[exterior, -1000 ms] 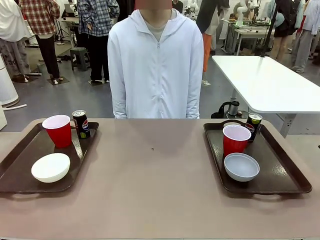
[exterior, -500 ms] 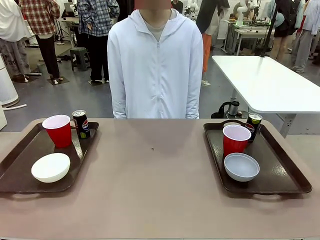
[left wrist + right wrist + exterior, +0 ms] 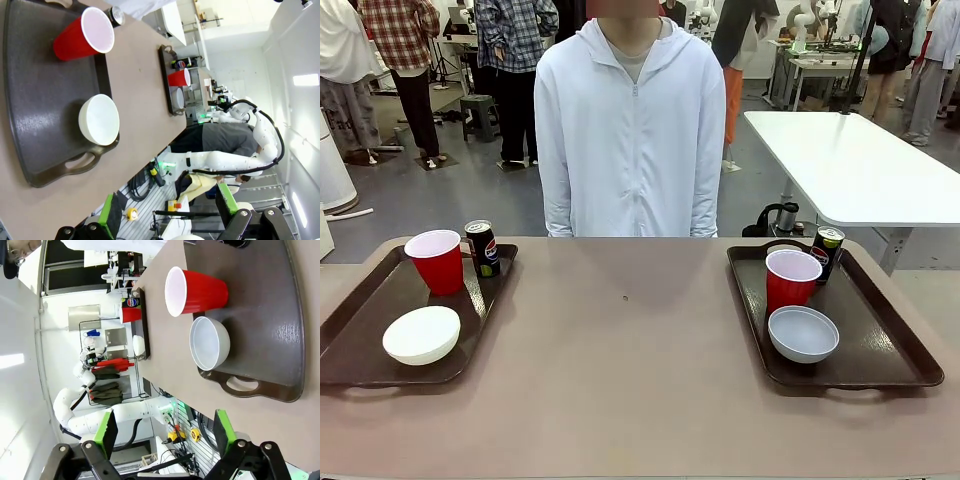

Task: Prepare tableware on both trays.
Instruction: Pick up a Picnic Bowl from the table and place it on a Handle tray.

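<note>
On the right tray (image 3: pixel 890 340), the red cup (image 3: pixel 791 280) hides the lower left part of the drink can (image 3: pixel 828 249), and the can's label is too small to read. On the left tray (image 3: pixel 360 330), that tray's can (image 3: pixel 482 247) shows a logo too small to read clearly.

In the left wrist view, the tray (image 3: pixel 35 100) is cut off by the top edge, and the can (image 3: pixel 116 15) is partly hidden by the red cup. The left end effector (image 3: pixel 167 220) shows its black fingers and green fingertips (image 3: pixel 111 216) at the bottom edge.

In the right wrist view, the can (image 3: pixel 235 243) is nearly all cut off at the top, and the far can (image 3: pixel 131 303) is tiny.
</note>
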Robot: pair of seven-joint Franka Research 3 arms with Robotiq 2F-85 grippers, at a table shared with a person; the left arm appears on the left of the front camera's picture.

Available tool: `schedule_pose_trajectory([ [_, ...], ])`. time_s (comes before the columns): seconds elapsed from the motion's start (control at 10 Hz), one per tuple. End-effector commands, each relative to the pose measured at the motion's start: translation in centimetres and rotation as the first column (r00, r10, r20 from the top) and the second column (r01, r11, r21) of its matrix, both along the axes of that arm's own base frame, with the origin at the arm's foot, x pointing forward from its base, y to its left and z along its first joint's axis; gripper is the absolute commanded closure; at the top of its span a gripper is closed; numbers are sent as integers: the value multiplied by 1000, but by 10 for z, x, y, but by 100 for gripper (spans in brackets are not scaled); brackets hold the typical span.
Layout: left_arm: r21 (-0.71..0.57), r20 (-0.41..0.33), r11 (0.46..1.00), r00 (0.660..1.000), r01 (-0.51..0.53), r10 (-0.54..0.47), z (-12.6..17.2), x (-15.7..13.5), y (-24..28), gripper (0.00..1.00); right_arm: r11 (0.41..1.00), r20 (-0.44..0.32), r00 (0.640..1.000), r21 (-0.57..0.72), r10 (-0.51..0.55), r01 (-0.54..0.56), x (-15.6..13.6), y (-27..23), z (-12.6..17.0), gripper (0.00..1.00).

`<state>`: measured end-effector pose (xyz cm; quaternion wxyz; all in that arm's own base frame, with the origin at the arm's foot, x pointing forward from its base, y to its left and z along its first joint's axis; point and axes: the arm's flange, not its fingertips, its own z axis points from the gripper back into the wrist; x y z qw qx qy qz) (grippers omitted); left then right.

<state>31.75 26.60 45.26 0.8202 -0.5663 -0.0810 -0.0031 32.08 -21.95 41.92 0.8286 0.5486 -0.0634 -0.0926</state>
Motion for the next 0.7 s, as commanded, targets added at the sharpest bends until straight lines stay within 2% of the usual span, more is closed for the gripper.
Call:
schedule_pose_trajectory([
  [0.0,-7,11,1000,1000,-3,3,1,-2,0,0,1000,7,1000,8,0,0,1,0,-1,0],
  [0.6,-7,11,1000,1000,-3,3,1,-2,0,0,1000,7,1000,8,0,0,1,0,-1,0],
])
